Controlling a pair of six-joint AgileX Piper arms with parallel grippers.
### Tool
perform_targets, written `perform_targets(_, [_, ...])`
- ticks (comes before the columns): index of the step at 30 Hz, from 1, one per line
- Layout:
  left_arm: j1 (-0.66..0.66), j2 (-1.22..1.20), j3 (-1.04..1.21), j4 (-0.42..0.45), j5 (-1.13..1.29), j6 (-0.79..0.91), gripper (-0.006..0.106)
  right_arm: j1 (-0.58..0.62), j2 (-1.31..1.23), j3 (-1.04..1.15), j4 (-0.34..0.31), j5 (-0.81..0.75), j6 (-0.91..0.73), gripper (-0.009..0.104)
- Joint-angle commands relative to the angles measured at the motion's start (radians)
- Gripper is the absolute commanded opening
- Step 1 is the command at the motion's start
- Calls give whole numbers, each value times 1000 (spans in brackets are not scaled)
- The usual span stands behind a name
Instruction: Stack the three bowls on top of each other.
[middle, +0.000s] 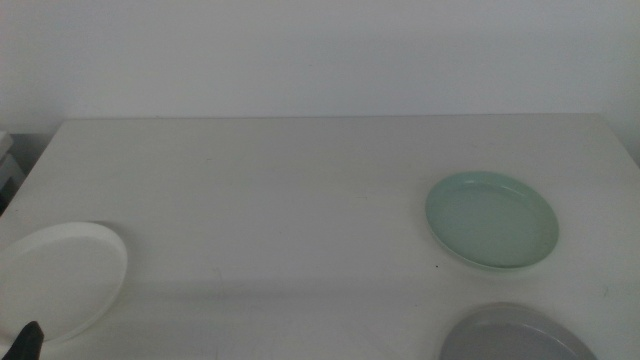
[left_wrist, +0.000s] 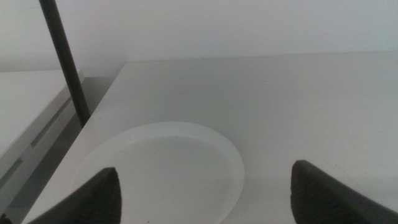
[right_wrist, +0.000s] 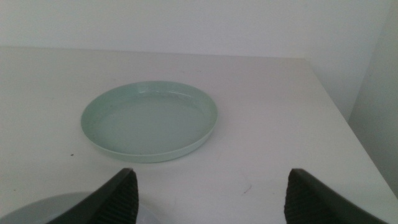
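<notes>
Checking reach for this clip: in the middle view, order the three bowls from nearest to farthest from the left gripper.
1. White bowl, at the table's left edge, right beside the left gripper, which sits in the bottom left corner.
2. Grey bowl, bottom right.
3. Green bowl, right side, farther back.

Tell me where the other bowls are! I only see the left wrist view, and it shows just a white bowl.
Observer: The green bowl lies alone on the right side of the table.
Operator: And the grey one?
Observer: The grey bowl sits in front of the green one, apart from it, at the table's near edge.
Operator: Is the other gripper holding something?
Observer: No. The right gripper is open and empty, with the green bowl just ahead of it.
</notes>
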Motion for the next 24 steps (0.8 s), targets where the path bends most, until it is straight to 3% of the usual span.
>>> perform_targets(1, [0,-13,-4,-2,-72,-5,105,-7,-24,-38,3,-64,-5,59])
perform_targets(12, [0,-13,-4,-2,-72,-5,105,-7,55,-299,46,234,-5,59])
perform_targets(18, [0,-13,-4,-2,-72,-5,105,-7,185,-448,43,302,-5,59])
perform_targets(24, [0,-13,-4,-2,-72,-5,105,-7,342,-619,39,473,-5,59])
